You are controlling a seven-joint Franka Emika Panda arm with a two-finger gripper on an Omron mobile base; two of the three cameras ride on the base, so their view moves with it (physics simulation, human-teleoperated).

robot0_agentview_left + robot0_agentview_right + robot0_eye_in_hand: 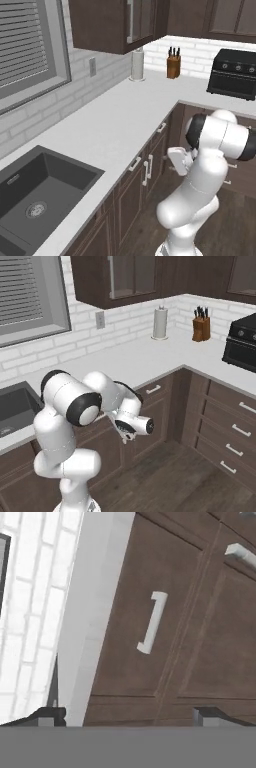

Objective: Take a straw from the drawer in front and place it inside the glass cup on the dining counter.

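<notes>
The two-finger gripper (127, 717) has its dark fingertips (47, 716) spread wide apart, holding nothing. It faces the closed dark-brown panelled wooden drawer (135, 647) with its short silver bar handle (152, 622), without touching it.

A white worktop (115, 120) is running along the brick wall and turning the corner. A dark sink (35, 192) is sitting sunk into the worktop at its near end, below a window with blinds (27, 45). A paper towel roll (137, 64) is standing upright on the worktop at the far corner, near a wall socket (92, 66). A knife block (173, 65) is standing on the worktop just past the roll, and a black oven (232, 73) is resting farther along. Dark wall cabinets (115, 22) are hanging above the worktop.
</notes>
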